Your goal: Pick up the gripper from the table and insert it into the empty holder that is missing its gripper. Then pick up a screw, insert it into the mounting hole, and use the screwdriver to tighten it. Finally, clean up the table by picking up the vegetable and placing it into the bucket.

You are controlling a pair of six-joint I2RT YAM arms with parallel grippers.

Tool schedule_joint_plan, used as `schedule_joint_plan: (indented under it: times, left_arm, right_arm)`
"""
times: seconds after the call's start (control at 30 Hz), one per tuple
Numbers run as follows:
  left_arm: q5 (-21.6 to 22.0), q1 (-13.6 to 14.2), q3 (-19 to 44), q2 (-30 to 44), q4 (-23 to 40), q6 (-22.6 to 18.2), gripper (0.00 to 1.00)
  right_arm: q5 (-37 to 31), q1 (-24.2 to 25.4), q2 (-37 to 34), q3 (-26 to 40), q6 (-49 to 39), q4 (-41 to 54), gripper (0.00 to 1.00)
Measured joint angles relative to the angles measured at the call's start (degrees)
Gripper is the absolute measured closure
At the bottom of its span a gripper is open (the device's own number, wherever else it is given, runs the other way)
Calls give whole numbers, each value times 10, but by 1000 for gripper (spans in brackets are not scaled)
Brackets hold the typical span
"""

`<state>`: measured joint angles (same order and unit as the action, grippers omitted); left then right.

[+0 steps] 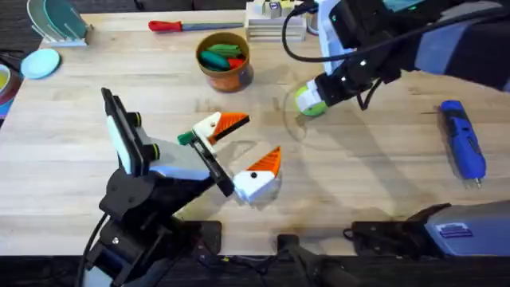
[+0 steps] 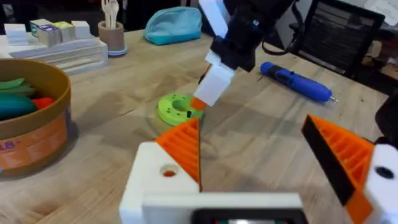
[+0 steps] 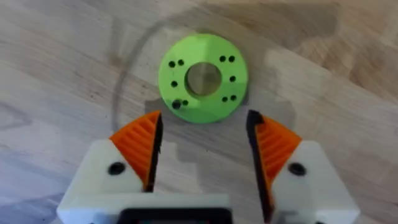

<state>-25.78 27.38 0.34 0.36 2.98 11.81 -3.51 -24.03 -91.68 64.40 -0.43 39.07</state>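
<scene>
Jaws of the right arm stand open, nothing between them, their orange pads (image 3: pixel 140 146) pointing down at the surface (image 1: pixel 374 183). The green disc (image 3: pixel 203 78) lies flat just ahead of the fingertips, centred on the gap and not yet between the pads. A small dark piece (image 3: pixel 177 104), probably a screw, sits on the disc's rim on the side nearest these jaws, closer to one pad than to the other. Being so small, it shows no long axis that I can read. To take it, I judge, the jaws must shift a little forward and towards that pad before closing.

The jaws of the left arm are also spread wide and empty, well back from the disc, so the right arm is plainly the nearer. The screwdriver (image 1: pixel 464 139) lies well apart from the right jaws, out to their side, its metal tip pointing back towards the arms' bases. The bucket (image 1: pixel 225 60) stands beyond the left jaws.
</scene>
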Motion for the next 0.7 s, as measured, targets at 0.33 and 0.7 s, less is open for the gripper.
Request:
schedule_joint_plan:
  times: [0.33,0.7]
  left_arm:
    - [0,0,0,0,0,0,8]
    - [0,0,0,0,0,0,8]
  right_arm:
    - [-16,-44,-13,0,-9,-19,352]
    - [-16,-49,-42,0,-11,-30,566]
